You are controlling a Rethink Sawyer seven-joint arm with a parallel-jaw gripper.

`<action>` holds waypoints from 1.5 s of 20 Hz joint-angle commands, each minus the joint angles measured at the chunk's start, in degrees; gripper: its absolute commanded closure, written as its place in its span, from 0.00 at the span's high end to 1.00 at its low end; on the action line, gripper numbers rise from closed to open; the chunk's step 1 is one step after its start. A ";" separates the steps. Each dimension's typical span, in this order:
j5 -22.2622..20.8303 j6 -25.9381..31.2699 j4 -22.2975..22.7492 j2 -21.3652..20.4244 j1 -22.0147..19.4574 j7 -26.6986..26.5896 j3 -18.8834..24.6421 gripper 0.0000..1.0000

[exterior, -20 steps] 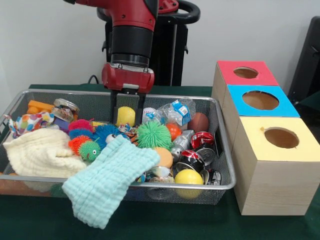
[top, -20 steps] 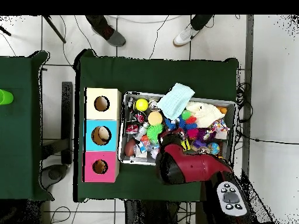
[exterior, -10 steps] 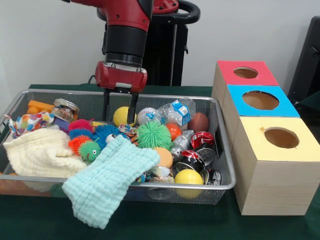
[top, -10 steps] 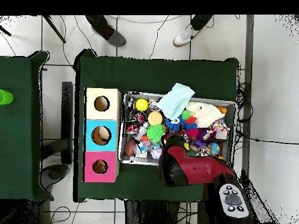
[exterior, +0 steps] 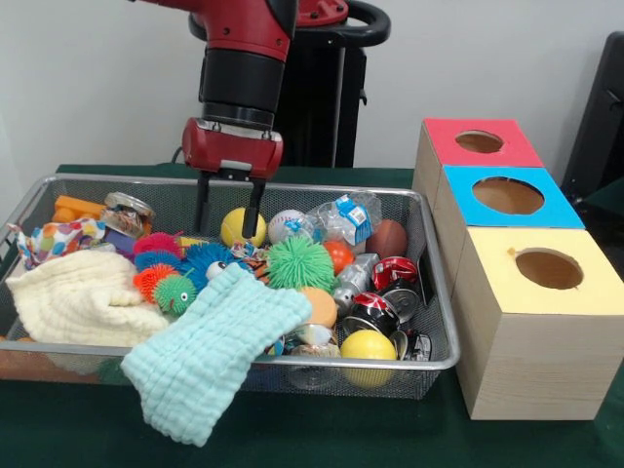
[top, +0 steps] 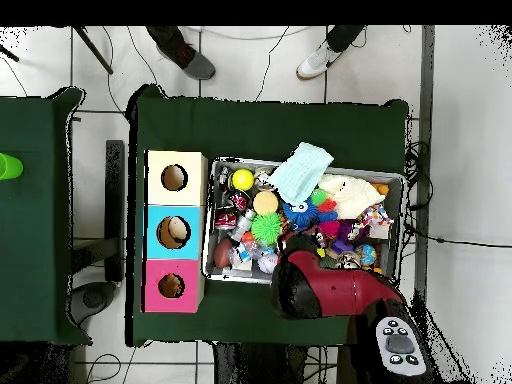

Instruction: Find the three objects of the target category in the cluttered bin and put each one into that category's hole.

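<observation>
My gripper [exterior: 227, 216] hangs open over the back of the wire bin [exterior: 441, 322], one fingertip in front of a yellow ball [exterior: 237, 227], the other left of it; nothing is held. Near that ball lie a white baseball [exterior: 284, 223], a green spiky ball [exterior: 300, 261], a small orange ball [exterior: 339, 255] and a brown football [exterior: 388, 237]. A second yellow ball [exterior: 368, 344] rests at the bin's front. In the overhead view the red arm [top: 315, 288] hides the gripper.
Three boxes with round holes stand beside the bin: red [exterior: 478, 142], blue [exterior: 507, 196], yellow [exterior: 548, 269]. A teal cloth [exterior: 210, 351] drapes over the front rim and a cream cloth [exterior: 76, 297] lies beside it. Crushed cans [exterior: 376, 310] and a plastic bottle [exterior: 346, 216] lie nearby. A person's shoes [top: 195, 65] show.
The gripper has shifted slightly left by the yellow ball, still open. The ball stays in the bin.
</observation>
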 commanded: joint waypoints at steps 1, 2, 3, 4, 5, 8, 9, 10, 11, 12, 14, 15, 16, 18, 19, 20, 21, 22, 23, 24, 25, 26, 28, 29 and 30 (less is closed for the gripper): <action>2.80 5.49 1.28 0.31 0.61 9.53 0.56 1.00; 2.80 5.47 1.33 0.30 0.54 9.57 0.64 1.00; 2.75 5.34 1.53 0.17 0.53 9.61 0.55 1.00; 2.75 5.25 1.53 0.20 0.55 9.63 0.55 1.00; 2.79 5.08 1.57 0.23 0.63 9.72 0.45 1.00; 4.00 6.63 1.16 0.43 1.95 9.97 -1.23 1.00; 4.49 7.64 0.71 0.50 2.99 9.81 -2.42 1.00; 5.13 8.51 0.28 0.63 4.19 9.83 -3.84 1.00; 5.71 9.27 -0.10 0.69 5.29 9.84 -5.07 1.00; 6.19 10.39 -0.31 0.78 6.13 9.73 -5.95 1.00; 7.69 11.70 -0.23 1.25 6.93 10.45 -6.97 1.00; 8.23 11.73 -0.12 1.58 6.98 10.77 -7.10 1.00; 8.88 11.60 0.17 1.98 6.88 11.27 -7.14 1.00; 9.50 10.50 0.23 2.75 7.39 11.67 -7.77 1.00; 9.63 10.00 0.17 3.00 7.83 11.65 -8.24 1.00; 9.61 9.54 0.26 2.99 7.98 11.53 -8.41 1.00; 9.59 9.09 0.34 2.98 8.13 11.41 -8.58 1.00; 9.42 8.24 0.54 3.05 7.96 11.31 -8.43 1.00; 9.26 7.40 0.74 3.12 7.80 11.21 -8.29 1.00; 8.89 5.76 1.01 3.74 7.17 11.33 -7.87 1.00; 8.52 4.11 1.28 4.35 6.53 11.45 -7.45 1.00; 8.10 2.39 1.46 5.42 5.45 11.67 -6.89 1.00; 7.59 -0.79 1.71 7.71 3.61 12.40 -6.28 1.00; 7.52 -1.70 1.73 8.80 3.05 12.64 -6.35 1.00; 8.00 0.27 2.34 8.84 1.87 12.79 -5.23 1.00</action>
